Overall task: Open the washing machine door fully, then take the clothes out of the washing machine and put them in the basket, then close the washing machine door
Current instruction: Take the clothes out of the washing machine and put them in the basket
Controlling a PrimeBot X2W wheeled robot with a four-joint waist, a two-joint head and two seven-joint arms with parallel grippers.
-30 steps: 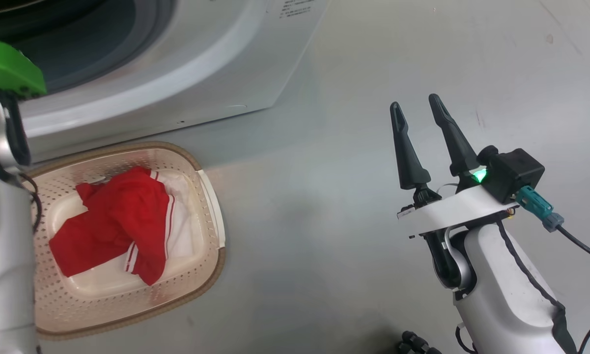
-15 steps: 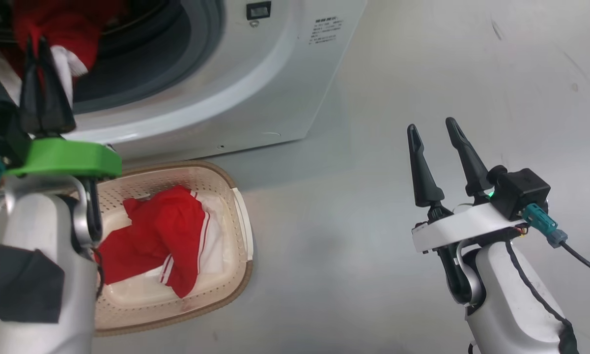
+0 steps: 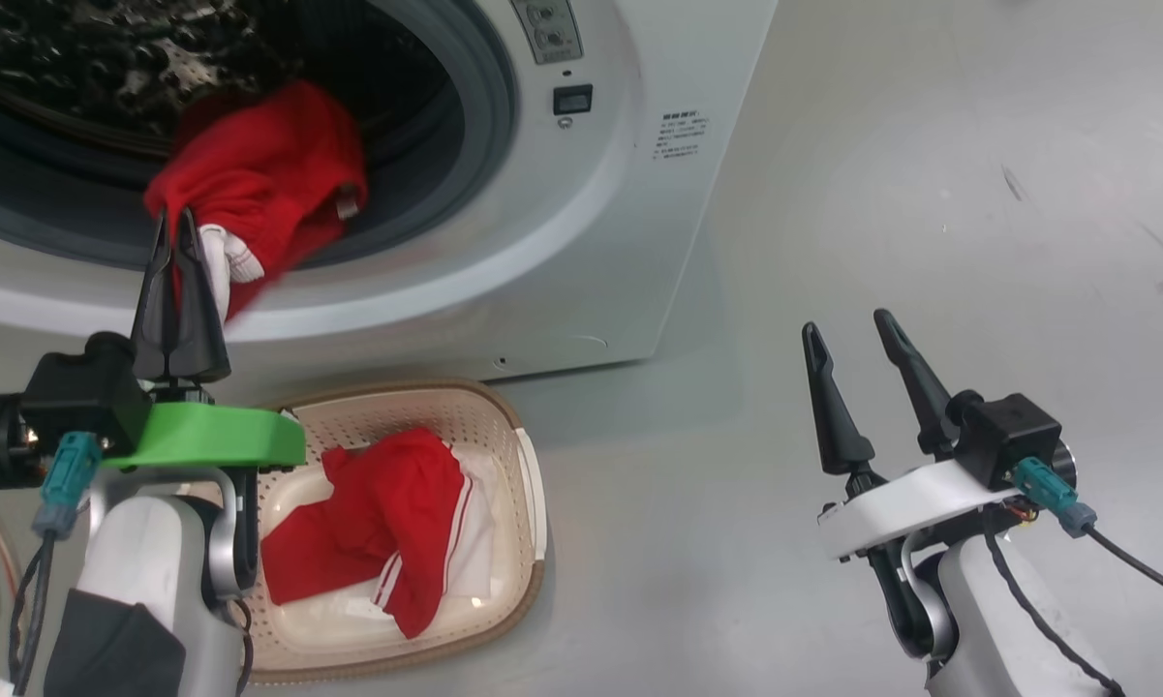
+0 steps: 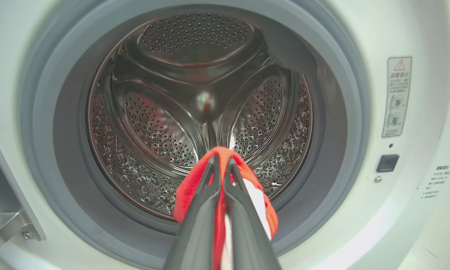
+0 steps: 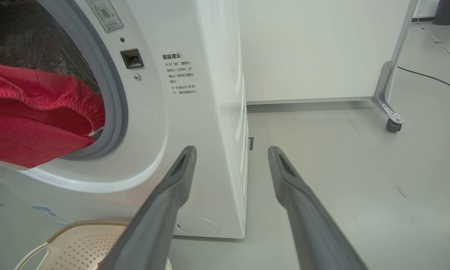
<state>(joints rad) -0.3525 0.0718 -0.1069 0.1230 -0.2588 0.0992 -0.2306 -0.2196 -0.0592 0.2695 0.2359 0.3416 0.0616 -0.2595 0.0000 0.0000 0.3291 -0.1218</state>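
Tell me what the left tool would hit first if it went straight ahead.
Likely the back of the steel drum: the left tool, shut on the red garment, points into the washing machine. Depth is unclear.

floor (image 3: 833, 194): grey, scuffed | white panel (image 5: 314, 48): on caster (image 5: 392, 125) | black cable (image 5: 431, 77): on floor

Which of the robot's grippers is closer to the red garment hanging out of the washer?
Left. The left gripper is shut on the red garment at the opening of the washing machine. The right gripper stands open over the floor, well off to the right.
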